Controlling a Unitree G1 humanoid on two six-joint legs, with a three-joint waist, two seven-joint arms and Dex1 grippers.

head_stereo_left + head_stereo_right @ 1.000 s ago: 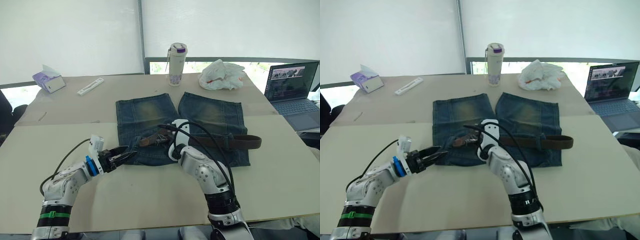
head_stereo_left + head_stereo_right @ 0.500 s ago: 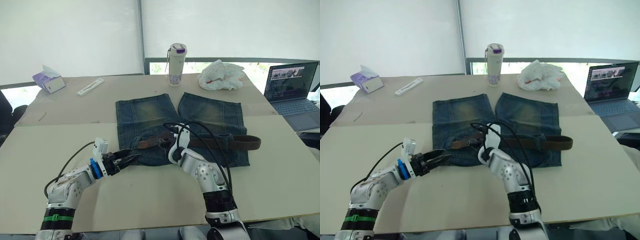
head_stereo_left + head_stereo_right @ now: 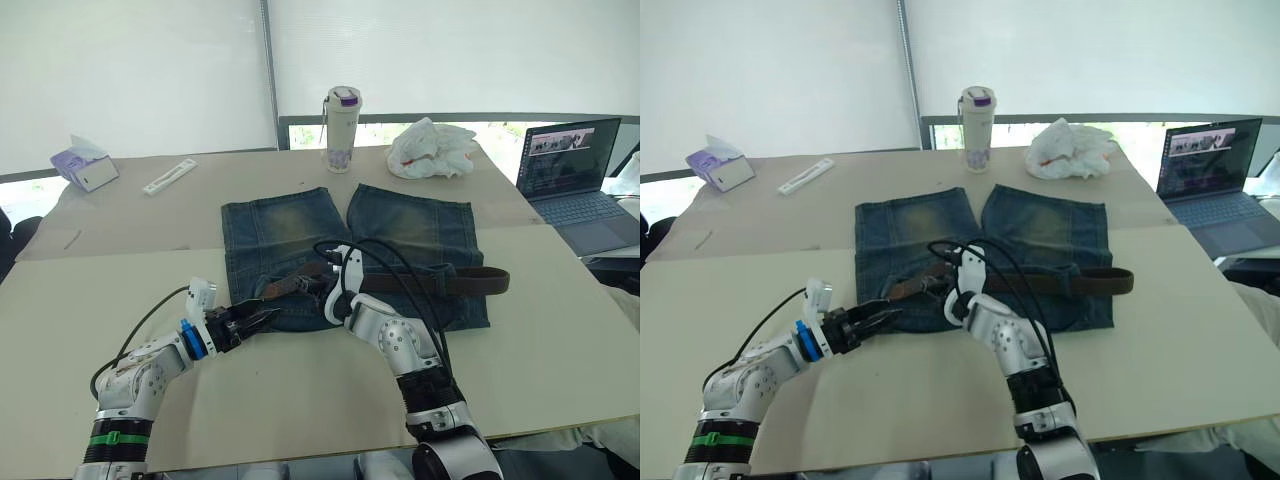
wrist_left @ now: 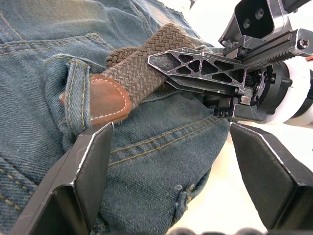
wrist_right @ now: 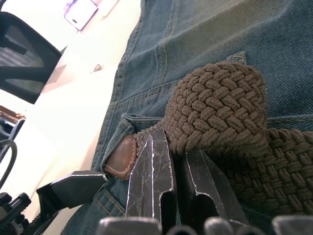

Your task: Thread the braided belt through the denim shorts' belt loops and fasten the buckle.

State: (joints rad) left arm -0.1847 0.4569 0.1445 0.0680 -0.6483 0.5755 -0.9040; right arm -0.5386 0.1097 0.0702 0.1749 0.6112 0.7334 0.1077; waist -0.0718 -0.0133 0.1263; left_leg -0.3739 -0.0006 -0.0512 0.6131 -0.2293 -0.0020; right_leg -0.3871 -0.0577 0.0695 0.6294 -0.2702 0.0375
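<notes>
The denim shorts (image 3: 300, 235) lie flat on the table with the waistband nearest me. The braided belt (image 3: 430, 281) runs along that waistband. Its brown leather tip (image 4: 105, 100) pokes into a belt loop (image 4: 77, 93) near the shorts' left side. My right gripper (image 3: 318, 287) is shut on the braided strap just behind the tip, and its fingers (image 4: 198, 68) pinch the belt (image 5: 215, 107). My left gripper (image 4: 171, 171) is open at the waistband's edge, with its fingers either side of the denim below the tip. The buckle is hidden.
Beyond the shorts stand a white bottle (image 3: 340, 130) and a crumpled white bag (image 3: 430, 148). An open laptop (image 3: 575, 190) is at the right edge. A tissue box (image 3: 83, 165) and a white stick (image 3: 168, 176) lie at the far left.
My left gripper has moved right, up to the shorts' waistband. My right gripper has carried the belt tip slightly left toward the loop. The camera has shifted a little.
</notes>
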